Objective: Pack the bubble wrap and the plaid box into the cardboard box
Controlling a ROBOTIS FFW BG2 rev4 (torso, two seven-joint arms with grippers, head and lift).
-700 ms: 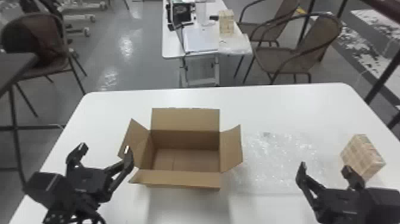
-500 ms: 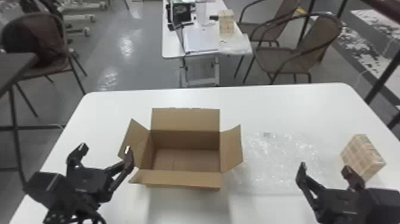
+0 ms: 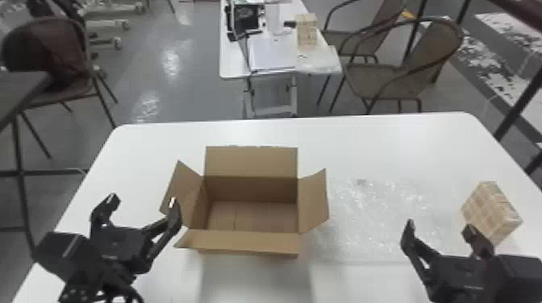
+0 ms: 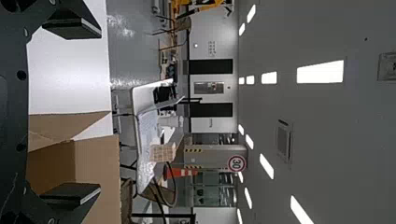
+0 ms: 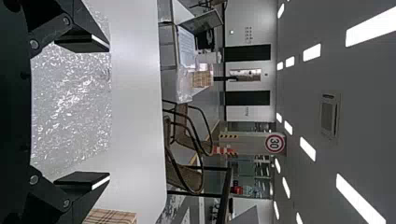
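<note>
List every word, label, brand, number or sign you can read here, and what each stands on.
"30": on a round, red-rimmed sign at the pillar.
Dark marks on the far wall: too small to read.
Small grey mark on the bubble wrap: too small to tell whether it is print.
Cardboard box, plaid box: no readable text.

Head cam's up high on the near side of the cardboard box [image 3: 242, 241], angled forward and down. Left wrist cam's low, right by the box's left side; right one's off its right. Both face the far wall [image 4: 219, 28], sharing that round sign [image 4: 236, 163].
</note>
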